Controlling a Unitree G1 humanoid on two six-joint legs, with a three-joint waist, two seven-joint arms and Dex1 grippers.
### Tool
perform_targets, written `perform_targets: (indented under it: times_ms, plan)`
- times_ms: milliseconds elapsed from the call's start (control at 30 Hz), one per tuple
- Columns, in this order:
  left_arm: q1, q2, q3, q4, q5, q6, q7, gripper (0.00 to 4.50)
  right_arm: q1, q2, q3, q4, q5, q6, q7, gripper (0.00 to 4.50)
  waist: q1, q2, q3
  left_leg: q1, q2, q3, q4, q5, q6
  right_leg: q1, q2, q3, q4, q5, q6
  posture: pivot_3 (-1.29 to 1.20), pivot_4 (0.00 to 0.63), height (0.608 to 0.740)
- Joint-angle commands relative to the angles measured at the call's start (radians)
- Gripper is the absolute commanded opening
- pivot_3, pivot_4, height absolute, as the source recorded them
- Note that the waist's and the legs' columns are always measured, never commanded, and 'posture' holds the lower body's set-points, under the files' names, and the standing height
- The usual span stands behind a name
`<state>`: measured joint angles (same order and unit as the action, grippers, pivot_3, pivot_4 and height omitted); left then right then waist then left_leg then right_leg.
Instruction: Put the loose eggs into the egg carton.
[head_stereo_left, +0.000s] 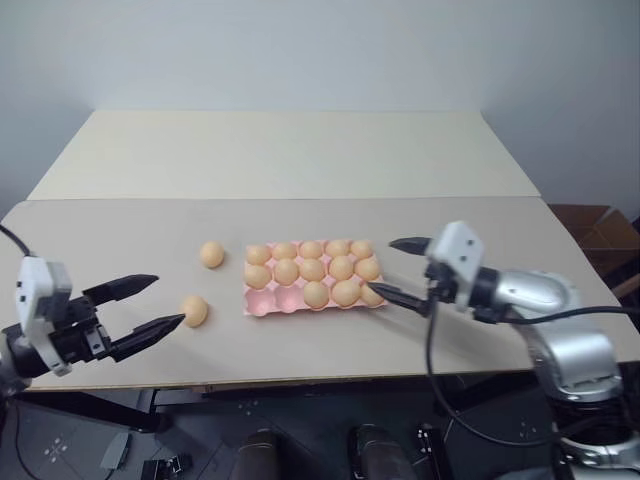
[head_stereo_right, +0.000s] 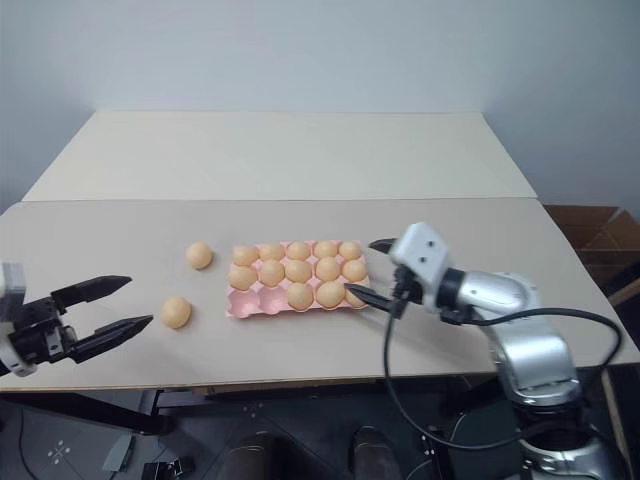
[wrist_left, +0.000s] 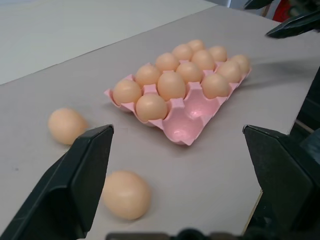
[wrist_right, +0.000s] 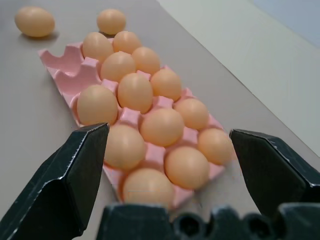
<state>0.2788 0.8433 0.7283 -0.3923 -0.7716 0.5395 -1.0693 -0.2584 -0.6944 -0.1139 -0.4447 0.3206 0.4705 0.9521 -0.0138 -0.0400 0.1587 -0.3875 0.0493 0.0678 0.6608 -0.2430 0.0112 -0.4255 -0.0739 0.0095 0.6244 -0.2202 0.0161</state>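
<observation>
Found the left gripper (head_stereo_left: 168, 300) spread wide, holding nothing, low over the near left part of the table (head_stereo_left: 120, 220). Found the right gripper (head_stereo_left: 382, 266) just as wide and also empty, at the right end of the egg carton (head_stereo_left: 262, 307).

Placed the nearer loose egg (head_stereo_left: 194, 310) just right of the left gripper's fingertips, close by the nearer finger; could not tell whether that tip touched it. Placed the farther loose egg (head_stereo_left: 211, 254) beyond it, near the carton's far left corner. Judged the left arm much the nearer to both, since the whole carton lay between them and the right gripper.

Took the nearer egg's long axis, from the left wrist view, to run roughly across the line of the fingers, though perhaps not squarely.

Noted both eggs as smooth, pale orange-tan ovals, lying on their sides. Counted thirteen like them seated in the pink carton, which lay flat at mid-table. Saw two empty cups (head_stereo_left: 270, 298) in the near row at its left end, the end closest to the loose eggs.
</observation>
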Motion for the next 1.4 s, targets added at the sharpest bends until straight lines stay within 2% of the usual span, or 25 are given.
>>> perform_targets:
  times_ms: [33,167,400,533,733,967,1133,1233,1400]
  plan:
    - [0.080,-0.032,0.105,-0.031,-0.012,-0.009,0.002,4.50,0.061,-0.058,-0.120,0.051,0.076,-0.116,0.116,4.49,-0.006,0.000,0.000,0.001,0.001,0.000,0.000,0.000,0.000,0.000,0.000,0.000,0.000,-0.001,0.002,0.00,0.150,0.740]
    - [0.153,-0.060,0.150,-0.026,-0.004,-0.021,0.001,4.50,0.119,-0.111,-0.150,0.138,0.079,-0.193,0.179,4.49,-0.002,0.000,0.000,0.003,0.001,0.000,0.000,0.000,0.000,0.001,0.001,0.001,0.002,-0.005,-0.002,0.00,0.150,0.740]
    - [0.164,-0.089,0.144,-0.007,-0.011,-0.013,0.037,4.50,0.096,-0.095,-0.101,0.159,0.069,-0.236,0.155,4.49,0.001,0.000,0.000,0.005,0.000,0.001,0.000,0.001,-0.001,0.002,0.000,0.002,0.002,-0.005,0.000,0.00,0.150,0.740]
    - [0.149,-0.085,0.020,-0.015,0.083,0.031,0.154,4.50,0.094,-0.085,-0.083,0.138,0.068,-0.243,0.130,4.49,0.002,0.000,0.000,0.003,0.000,0.001,0.000,0.001,-0.001,0.001,0.000,0.003,0.002,-0.005,-0.001,0.00,0.150,0.740]
    - [0.074,-0.133,-0.131,0.009,0.131,0.025,0.242,4.50,0.085,-0.080,-0.056,0.129,0.057,-0.254,0.103,4.49,0.004,0.000,0.000,0.002,-0.001,0.001,0.000,0.000,0.000,0.001,-0.001,0.003,0.001,-0.002,-0.003,0.00,0.150,0.740]
    - [-0.115,-0.191,-0.322,0.093,0.247,0.041,0.407,4.50,0.064,-0.093,-0.054,0.112,0.064,-0.255,0.107,4.49,0.010,-0.001,-0.001,0.003,-0.001,0.001,0.000,0.001,0.000,0.002,0.000,0.003,0.002,-0.001,0.000,0.00,0.150,0.740]
    - [-0.198,-0.235,-0.397,0.151,0.267,0.102,0.476,4.50,0.064,-0.097,-0.059,0.098,0.063,-0.259,0.103,4.49,0.009,-0.001,-0.001,0.002,-0.001,0.000,0.000,0.000,0.000,0.002,0.000,0.003,0.001,0.003,0.002,0.00,0.150,0.740]
    - [-0.230,-0.251,-0.414,0.178,0.287,0.102,0.509,3.93,0.070,-0.097,-0.064,0.087,0.066,-0.256,0.097,4.50,0.011,-0.001,-0.001,0.002,-0.001,0.000,0.000,0.000,0.000,0.002,0.000,0.003,0.002,0.003,0.002,0.00,0.150,0.740]
    - [-0.243,-0.252,-0.409,0.176,0.294,0.076,0.511,2.28,0.079,-0.092,-0.070,0.079,0.063,-0.256,0.086,4.50,0.012,-0.001,-0.001,0.003,-0.001,0.000,0.000,0.001,0.000,0.002,0.000,0.003,0.002,0.004,0.002,0.00,0.150,0.740]
